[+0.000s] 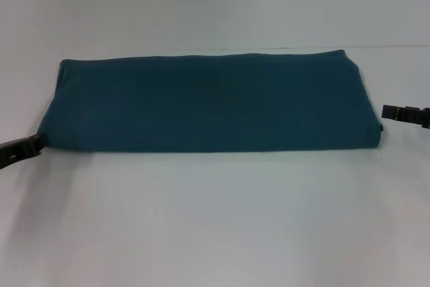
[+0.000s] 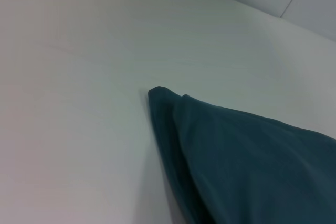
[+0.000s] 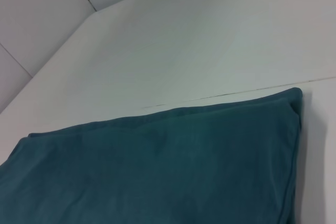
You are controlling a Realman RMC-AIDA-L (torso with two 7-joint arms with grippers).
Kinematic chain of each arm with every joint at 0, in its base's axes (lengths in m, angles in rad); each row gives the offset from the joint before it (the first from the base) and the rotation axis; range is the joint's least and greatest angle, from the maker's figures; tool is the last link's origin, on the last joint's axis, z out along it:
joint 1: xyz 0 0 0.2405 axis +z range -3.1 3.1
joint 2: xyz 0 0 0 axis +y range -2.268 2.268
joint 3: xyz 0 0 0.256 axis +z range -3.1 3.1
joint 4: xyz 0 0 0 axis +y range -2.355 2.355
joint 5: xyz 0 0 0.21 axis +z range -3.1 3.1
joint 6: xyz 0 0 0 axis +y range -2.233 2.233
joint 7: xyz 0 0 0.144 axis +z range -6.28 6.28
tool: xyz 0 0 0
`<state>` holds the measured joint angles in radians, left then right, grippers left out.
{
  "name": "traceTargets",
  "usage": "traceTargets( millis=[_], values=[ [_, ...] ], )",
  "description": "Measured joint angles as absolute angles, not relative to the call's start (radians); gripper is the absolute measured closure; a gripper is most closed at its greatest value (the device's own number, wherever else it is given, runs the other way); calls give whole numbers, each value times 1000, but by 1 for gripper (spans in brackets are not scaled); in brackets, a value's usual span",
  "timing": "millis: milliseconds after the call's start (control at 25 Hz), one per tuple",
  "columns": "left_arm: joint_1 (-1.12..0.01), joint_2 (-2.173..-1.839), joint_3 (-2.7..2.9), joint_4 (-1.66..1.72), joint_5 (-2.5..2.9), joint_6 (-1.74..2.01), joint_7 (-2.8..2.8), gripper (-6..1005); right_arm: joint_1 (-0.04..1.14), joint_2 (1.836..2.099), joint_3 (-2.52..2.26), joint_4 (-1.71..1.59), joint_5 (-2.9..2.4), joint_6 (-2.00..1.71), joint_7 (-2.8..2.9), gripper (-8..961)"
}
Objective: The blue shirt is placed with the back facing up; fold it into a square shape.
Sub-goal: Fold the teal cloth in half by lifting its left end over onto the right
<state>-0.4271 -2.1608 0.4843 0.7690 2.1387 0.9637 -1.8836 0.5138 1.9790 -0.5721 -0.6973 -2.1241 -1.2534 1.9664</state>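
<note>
The blue shirt [image 1: 208, 102] lies folded into a long flat band across the white table, plain side up, no letters showing. My left gripper [image 1: 27, 147] sits at the shirt's near left corner, touching or almost touching the cloth edge. My right gripper [image 1: 402, 114] hangs just off the shirt's right end, a small gap apart. The left wrist view shows a folded corner of the shirt [image 2: 241, 156]. The right wrist view shows the shirt's far right corner [image 3: 173, 166].
The white table [image 1: 215, 220] stretches wide in front of the shirt and behind it. A thin seam line in the table [image 3: 231, 94] runs along the shirt's far edge. A wall rises behind the table [image 3: 42, 9].
</note>
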Motion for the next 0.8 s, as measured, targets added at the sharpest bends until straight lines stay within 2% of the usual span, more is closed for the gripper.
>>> traceTargets(
  millis=[800],
  values=[
    [-296,-2154,380,898,2152,1064,-1906,966,546,2008,-566,-697,-2114,-1239,1961,208]
  ],
)
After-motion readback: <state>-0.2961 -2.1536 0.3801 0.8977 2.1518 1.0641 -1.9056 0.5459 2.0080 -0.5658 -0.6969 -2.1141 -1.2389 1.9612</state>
